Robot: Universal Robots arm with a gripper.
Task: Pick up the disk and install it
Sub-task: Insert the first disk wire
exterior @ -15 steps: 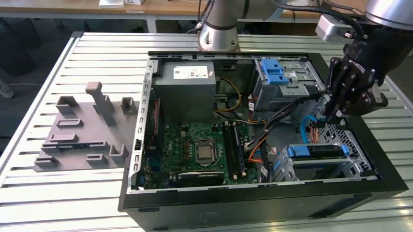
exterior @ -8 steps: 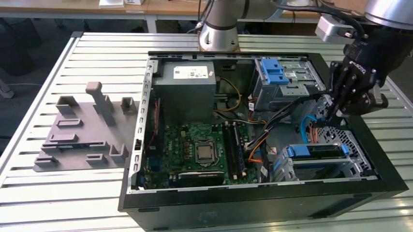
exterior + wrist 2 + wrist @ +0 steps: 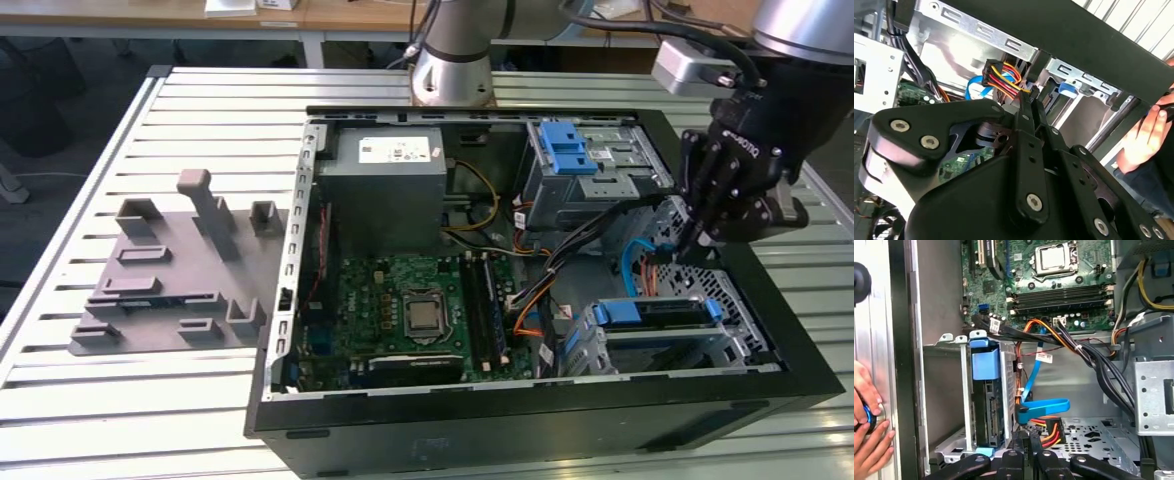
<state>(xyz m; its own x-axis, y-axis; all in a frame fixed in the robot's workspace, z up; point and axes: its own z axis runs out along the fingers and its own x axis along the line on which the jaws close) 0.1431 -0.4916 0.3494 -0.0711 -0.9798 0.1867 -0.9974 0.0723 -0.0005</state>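
Note:
The disk (image 3: 654, 312), silver-grey in its blue carrier, sits slotted in the drive cage (image 3: 727, 345) at the case's near corner on the exterior view's right. The first wrist view shows the disk's connector end (image 3: 989, 410) facing out of the cage. My black gripper (image 3: 690, 250) reaches down into the case just behind that cage. Its fingers are pressed together in both wrist views, the gripper (image 3: 1027, 97) pinching the end of a red, yellow and black power cable (image 3: 1004, 77). In the first wrist view the gripper (image 3: 1029, 440) is a short way from the disk's connector end.
A blue flat data cable (image 3: 1044, 407) lies loose beside the power cable. A person's hands are beside the case. Inside the case are the power supply box (image 3: 387, 190), motherboard (image 3: 414, 310) and upper cage with blue latch (image 3: 577, 155). A grey fixture (image 3: 174, 270) lies on the table.

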